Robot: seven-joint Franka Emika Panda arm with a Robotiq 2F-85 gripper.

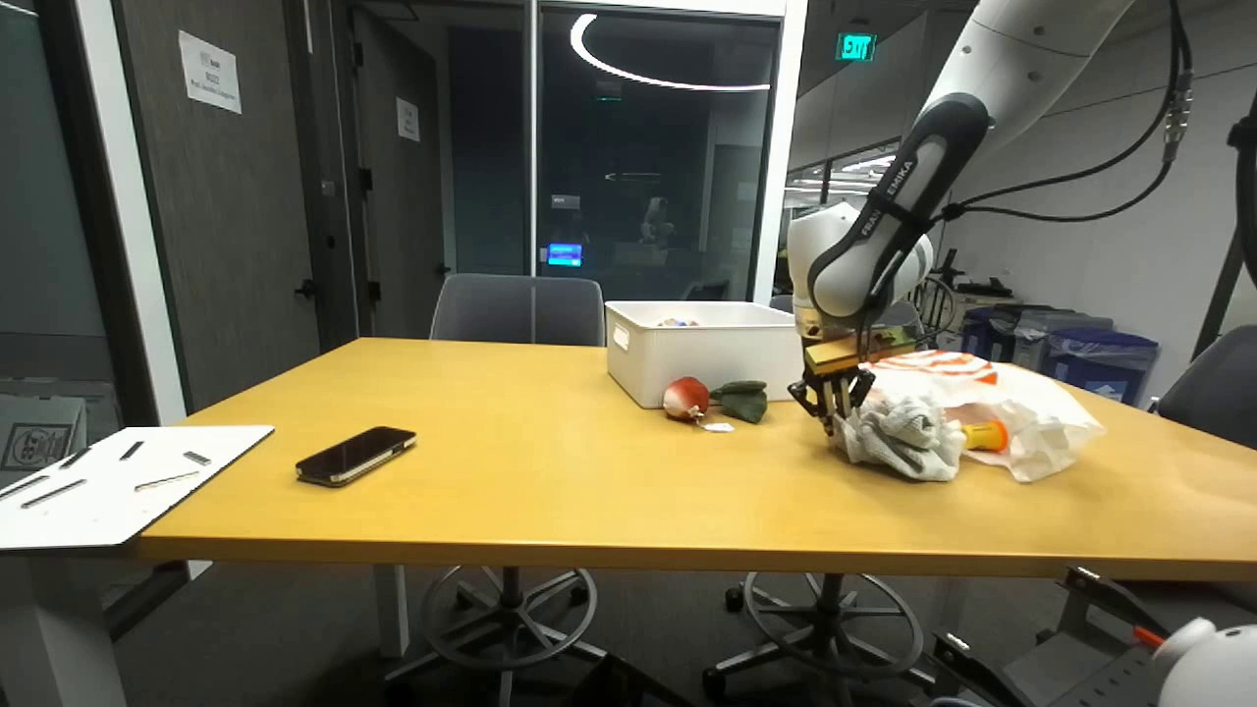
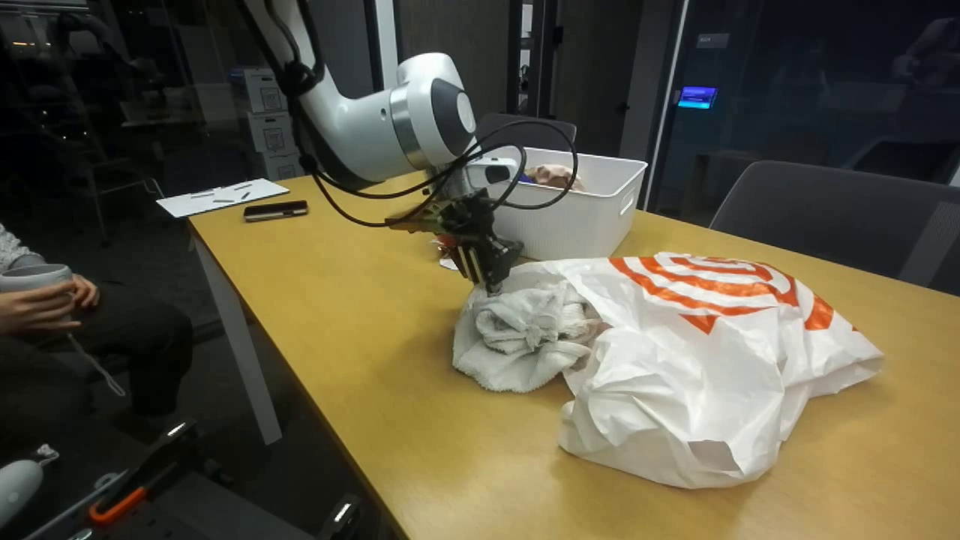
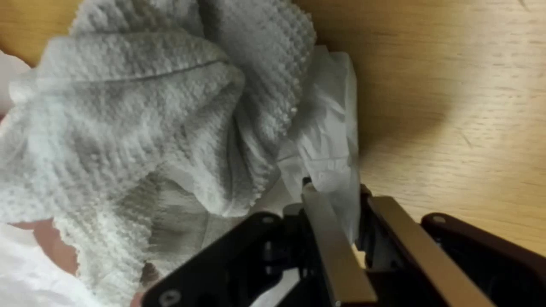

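The gripper (image 3: pixel 337 187) points down at the wooden table (image 1: pixel 511 471), its jaws set narrow with a strip of white plastic film (image 3: pixel 328 123) between them; whether they pinch it cannot be told. A crumpled pale grey terry towel (image 3: pixel 145 115) lies just beside the gripper, partly over the film. Adjoining the towel is a white plastic shopping bag (image 2: pixel 697 375) (printed with orange curved bands), spread on the table; in an exterior view, a yellow cylindrical object (image 1: pixel 982 436) with an orange end shows between towel and bag. Behind the gripper in both exterior views stands a white storage bin (image 1: pixel 707 353), its contents only partly visible. A red-and-white round item (image 1: pixel 685 398) and a dark green leaf-shaped piece (image 1: pixel 743 401) lie just beside it. Well apart, a smartphone (image 1: pixel 355 456) lies flat near a white board (image 1: pixel 108 506) bearing small dark pieces (image 1: pixel 132 450). A grey office chair (image 1: pixel 519 306) stands beyond the table's far edge.
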